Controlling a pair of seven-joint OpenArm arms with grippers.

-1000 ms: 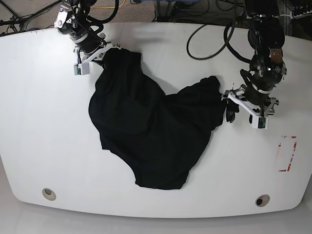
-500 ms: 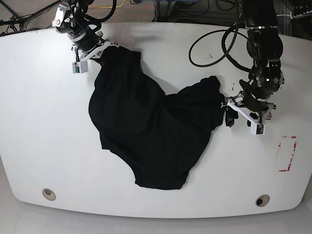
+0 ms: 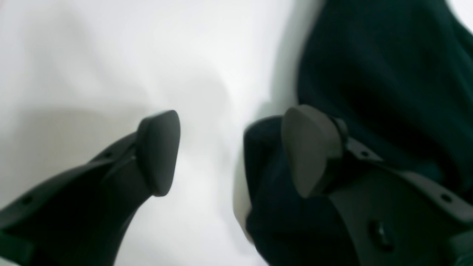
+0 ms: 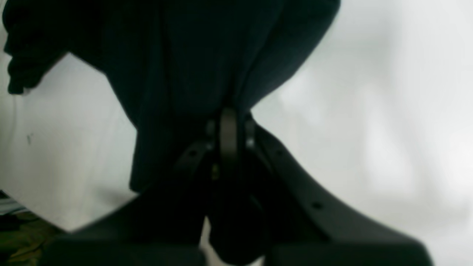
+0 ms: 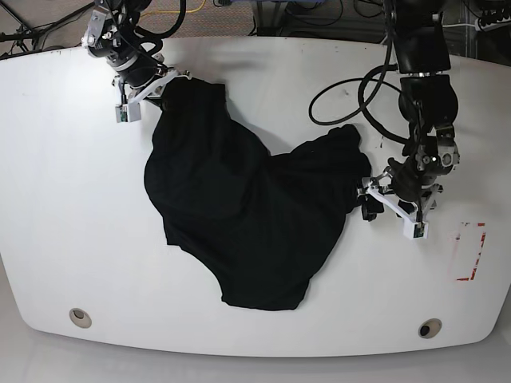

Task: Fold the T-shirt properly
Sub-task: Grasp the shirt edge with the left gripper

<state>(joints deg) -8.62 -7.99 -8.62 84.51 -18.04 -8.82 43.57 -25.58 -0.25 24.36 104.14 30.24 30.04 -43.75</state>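
The T-shirt [image 5: 247, 215] is a soft, matte black cloth with no print, lying crumpled over the middle of the white table [image 5: 72, 199] in the base view; its outline is lobed and uneven, with one tongue of cloth running to the upper left of the frame, another bulge reaching right of centre, and a rounded lower edge sagging toward the bottom centre. The table surface is smooth and glossy white with rounded corners, and two small round fittings sit near its lower edge, one at lower left [image 5: 80, 317] and one at lower right [image 5: 429, 328]. A red-outlined rectangle mark [image 5: 469, 251] lies at the right edge, well apart from the cloth. The right gripper [image 5: 164, 84], at the upper left of the base frame, has its jaws pressed together on the upper tip of the shirt; in the right wrist view the cloth gathers into a narrow pleated neck where the dark fingers meet. The left gripper [image 5: 369, 201], at the right of the base frame, stands with its jaws spread at the shirt's right edge; in the left wrist view, which is blurred, its smooth rounded grey pads [image 3: 159, 151] are well apart, one over bare table and the other over a fold of the cloth. Wide bare table lies along the left side and the lower right.
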